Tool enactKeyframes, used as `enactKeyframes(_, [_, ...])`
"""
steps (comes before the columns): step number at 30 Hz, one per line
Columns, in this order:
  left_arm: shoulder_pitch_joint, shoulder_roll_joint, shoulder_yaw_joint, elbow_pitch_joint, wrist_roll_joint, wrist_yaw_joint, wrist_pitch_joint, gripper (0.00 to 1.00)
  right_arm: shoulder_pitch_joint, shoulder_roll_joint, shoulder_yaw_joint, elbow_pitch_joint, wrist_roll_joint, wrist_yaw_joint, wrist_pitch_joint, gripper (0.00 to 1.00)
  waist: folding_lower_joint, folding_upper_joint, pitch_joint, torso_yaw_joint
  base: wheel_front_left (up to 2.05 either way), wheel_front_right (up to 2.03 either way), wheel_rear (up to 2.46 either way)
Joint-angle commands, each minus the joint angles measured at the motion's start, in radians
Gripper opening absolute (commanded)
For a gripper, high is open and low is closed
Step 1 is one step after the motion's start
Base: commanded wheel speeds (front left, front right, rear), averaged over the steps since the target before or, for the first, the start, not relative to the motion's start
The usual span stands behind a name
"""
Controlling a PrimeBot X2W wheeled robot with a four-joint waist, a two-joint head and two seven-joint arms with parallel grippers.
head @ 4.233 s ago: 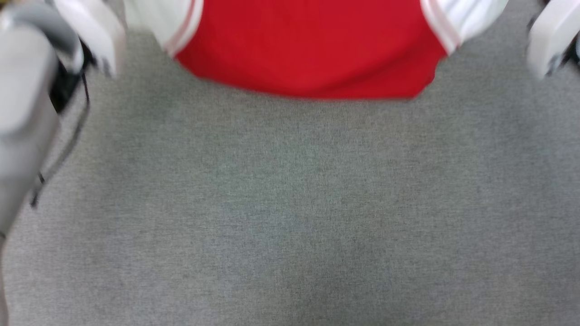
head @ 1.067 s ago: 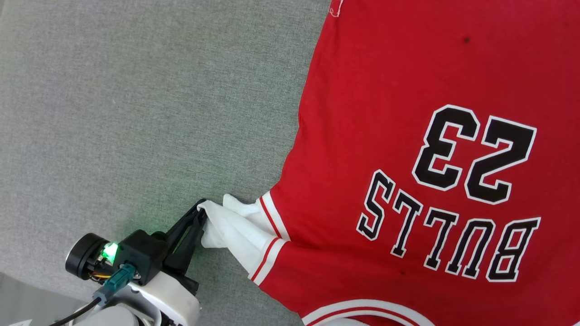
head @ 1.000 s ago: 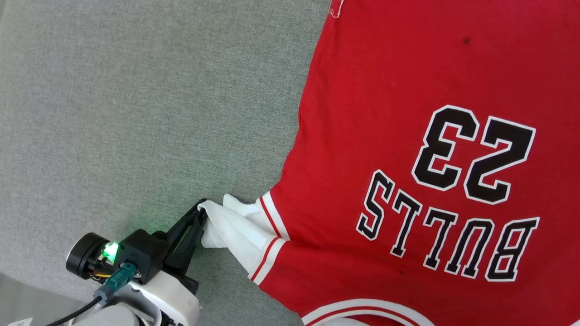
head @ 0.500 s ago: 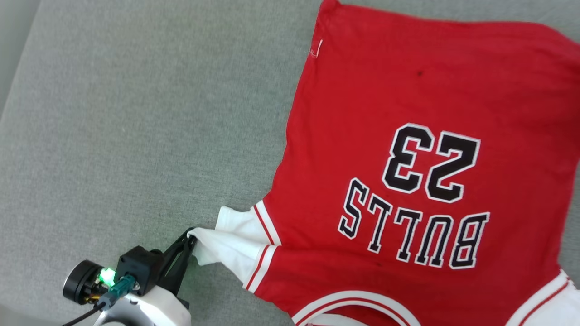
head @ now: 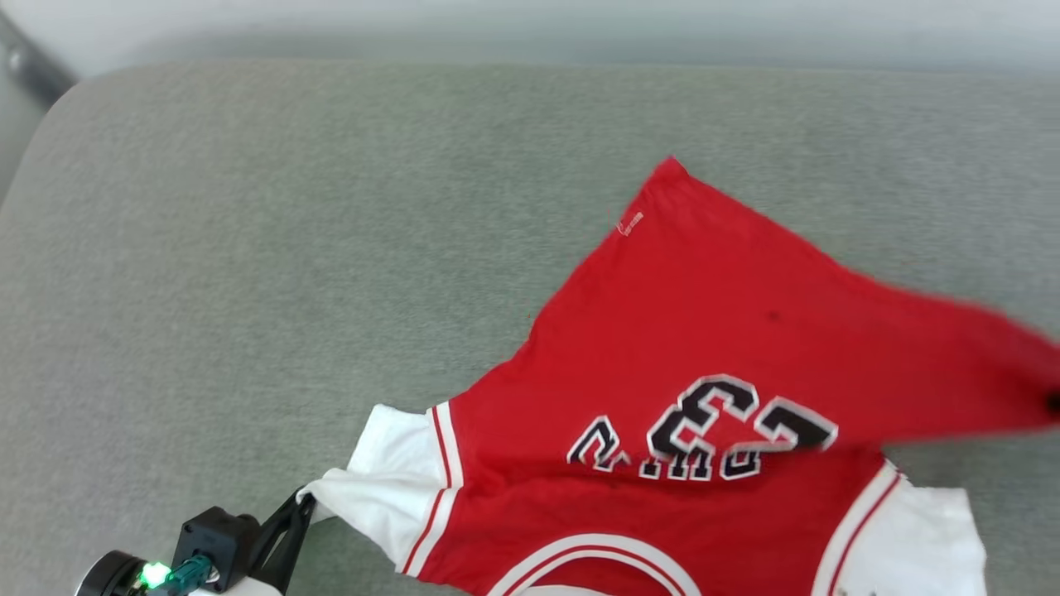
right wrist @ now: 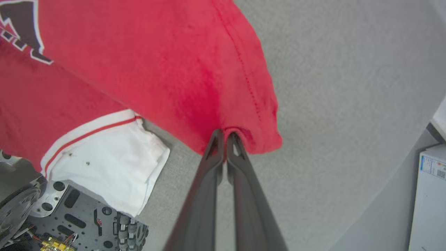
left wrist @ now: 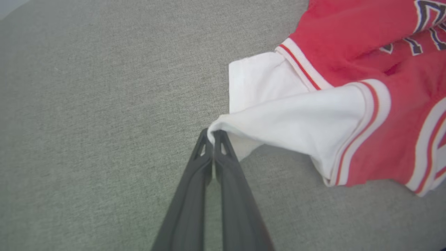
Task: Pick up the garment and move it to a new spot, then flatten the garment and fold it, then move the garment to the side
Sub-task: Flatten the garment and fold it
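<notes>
The garment (head: pixel 704 331), a red jersey with white sleeves, lies print side up on the grey padded surface (head: pixel 248 248). My left gripper (head: pixel 305 500) sits at the lower left, shut on the tip of the white sleeve (left wrist: pixel 278 118); in the left wrist view its fingers (left wrist: pixel 195 181) pinch that cloth tight. My right gripper (right wrist: pixel 225 135) is shut on a corner of the red hem (right wrist: pixel 244 115). That corner is raised and stretched to the right edge of the head view (head: pixel 994 372), draping over the lower part of the black print (head: pixel 704 430).
The surface's far edge and rounded far-left corner (head: pixel 58 91) border a pale floor. In the right wrist view the robot's base (right wrist: pixel 52 212) shows under the second white sleeve (right wrist: pixel 115 167), and a white box (right wrist: pixel 428 195) stands off the right edge.
The head camera has tilted up and shows the far edge. My right gripper shut on the hem corner and pulled it up and over, partly hiding the print. The left grip is unchanged.
</notes>
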State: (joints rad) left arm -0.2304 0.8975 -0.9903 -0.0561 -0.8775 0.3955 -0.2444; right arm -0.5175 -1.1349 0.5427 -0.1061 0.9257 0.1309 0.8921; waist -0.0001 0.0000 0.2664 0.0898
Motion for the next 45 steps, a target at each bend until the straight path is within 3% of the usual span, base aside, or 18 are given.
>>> enactKeyframes(1, [0.017,0.006,0.010,-0.001,-0.006,0.003,-0.007,0.00,0.079,-0.020,0.006,-0.008,0.019,0.000,-0.024,0.00,0.0001,0.0000,-0.029,-0.046,0.00,0.00,0.00])
enactKeyframes(6, [0.031,0.014,0.015,-0.005,-0.010,0.003,-0.011,0.00,0.301,-0.047,0.044,0.002,0.055,0.000,-0.101,0.00,0.0001,0.0000,-0.038,-0.074,0.00,0.00,0.00])
enactKeyframes(15, [0.033,0.003,0.011,0.002,-0.007,-0.005,-0.013,0.00,0.550,0.023,0.032,0.075,0.072,0.000,-0.271,0.00,0.0001,0.0000,-0.040,-0.088,0.00,0.00,0.00])
enactKeyframes(16, [0.033,0.003,0.011,0.003,-0.007,-0.006,-0.013,0.00,0.561,0.036,0.023,0.084,0.068,0.000,-0.289,0.15,0.0001,0.0000,-0.040,-0.088,0.00,0.00,0.00])
enactKeyframes(17, [0.033,0.003,0.011,0.004,-0.007,-0.006,-0.013,0.00,0.565,0.045,0.015,0.092,0.064,0.000,-0.300,0.47,0.0001,0.0000,-0.042,-0.089,0.00,0.00,0.00])
enactKeyframes(18, [0.034,0.002,0.010,0.005,-0.008,-0.006,-0.013,0.00,0.564,0.049,0.005,0.093,0.055,0.000,-0.310,1.00,0.0001,0.0000,-0.044,-0.089,0.00,0.00,0.00])
enactKeyframes(26, [0.029,-0.004,0.000,-0.004,0.002,-0.004,-0.003,0.00,0.465,0.013,-0.166,0.041,0.024,0.000,-0.370,1.00,0.0001,0.0000,-0.060,-0.068,0.00,0.00,0.00])
enactKeyframes(27, [0.014,-0.008,-0.004,-0.012,0.009,-0.006,0.003,0.00,0.405,-0.007,-0.217,0.004,0.005,0.000,-0.354,1.00,0.0001,0.0000,-0.051,-0.050,0.00,0.00,0.00])
enactKeyframes(31, [-0.005,-0.012,-0.008,-0.016,0.020,-0.010,0.009,0.00,0.318,-0.021,-0.239,-0.041,-0.017,0.000,-0.309,1.00,0.0001,0.0000,-0.030,-0.030,0.00,0.00,0.00])
enactKeyframes(37, [-0.049,-0.026,-0.012,-0.020,0.046,-0.020,0.019,0.00,0.087,0.019,-0.175,-0.086,-0.056,0.000,-0.148,1.00,0.0001,0.0000,0.033,0.013,0.00,0.00,0.00])
enactKeyframes(41, [-0.082,-0.041,-0.013,-0.021,0.063,-0.025,0.026,0.00,-0.074,0.072,-0.091,-0.056,-0.082,-0.001,0.001,1.00,0.0001,0.0000,0.079,0.039,0.00,0.00,0.00])
enactKeyframes(42, [-0.098,-0.048,-0.013,-0.023,0.072,-0.026,0.026,0.00,-0.151,0.116,-0.046,-0.027,-0.092,0.000,0.067,1.00,0.0001,0.0000,0.103,0.050,0.00,0.00,0.00])
enactKeyframes(45, [-0.112,-0.055,-0.014,-0.024,0.080,-0.027,0.028,0.00,-0.217,0.150,-0.002,0.005,-0.109,0.000,0.112,1.00,0.0001,0.0000,0.128,0.062,0.00,0.00,0.00])
